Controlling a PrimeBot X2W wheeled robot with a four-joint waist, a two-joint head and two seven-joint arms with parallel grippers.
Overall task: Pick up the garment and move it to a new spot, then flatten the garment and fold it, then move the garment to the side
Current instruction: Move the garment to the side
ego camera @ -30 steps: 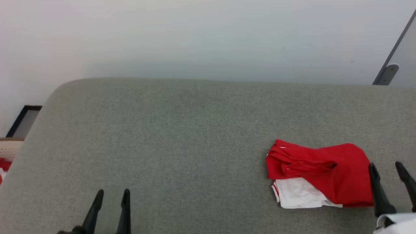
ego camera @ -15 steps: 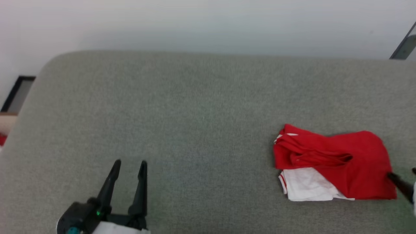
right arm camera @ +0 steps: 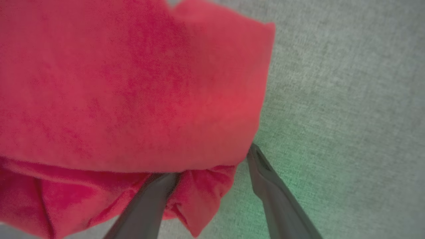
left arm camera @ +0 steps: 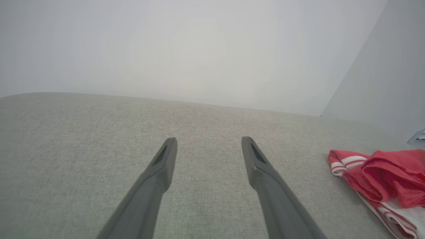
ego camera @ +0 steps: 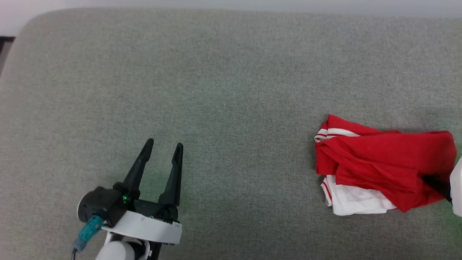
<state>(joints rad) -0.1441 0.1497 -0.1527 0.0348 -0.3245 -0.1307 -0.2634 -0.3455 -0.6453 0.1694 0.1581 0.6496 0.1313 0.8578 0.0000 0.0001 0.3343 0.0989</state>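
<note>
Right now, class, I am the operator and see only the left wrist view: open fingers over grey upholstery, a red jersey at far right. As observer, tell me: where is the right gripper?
Observer: The right gripper is at the red jersey's right edge.
Operator: Shut on it?
Observer: No, open: one finger tucks under a red fold, the other lies outside it, over the grey upholstery.
Operator: What faces up?
Observer: In the head view, plain red cloth, no lettering; a white sleeve pokes out beneath on the near side.
</note>
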